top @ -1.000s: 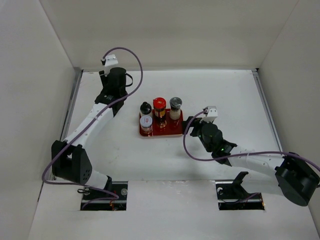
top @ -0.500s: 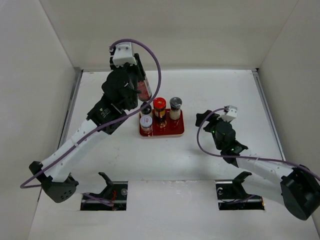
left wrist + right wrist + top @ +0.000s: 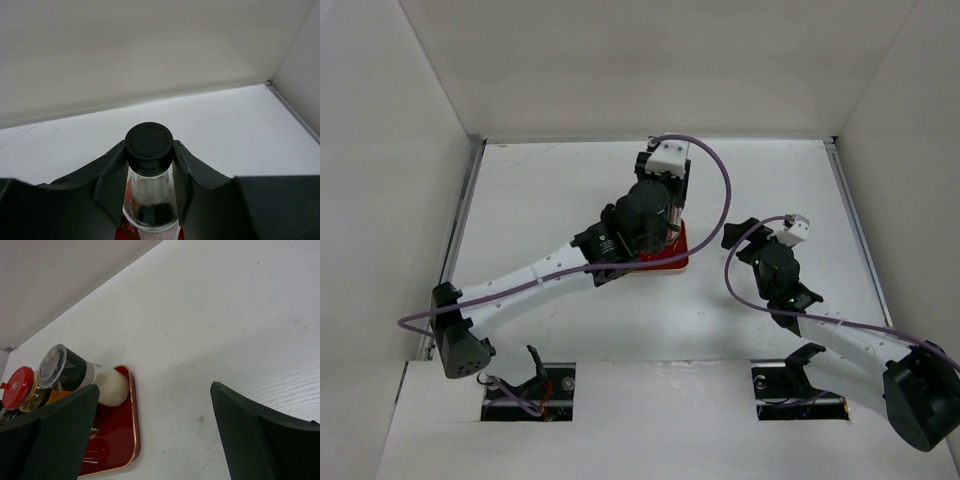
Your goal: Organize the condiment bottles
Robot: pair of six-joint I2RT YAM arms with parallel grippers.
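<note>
Moved: left gripper [image 3: 148,175] swung right, over tray [image 3: 117,440]
Grip: clamped on tall bottle [image 3: 149,142]
Right gripper [image 3: 155,412]: wide, empty
Room: white table [image 3: 770,180], white walls [image 3: 650,60]

I see a white worktop [image 3: 790,190], a plain white back wall [image 3: 650,60], a left side wall [image 3: 380,170] and a right side wall [image 3: 915,130]. A metal strip [image 3: 854,220] edges the worktop's right side. Light is flat and even.
</note>
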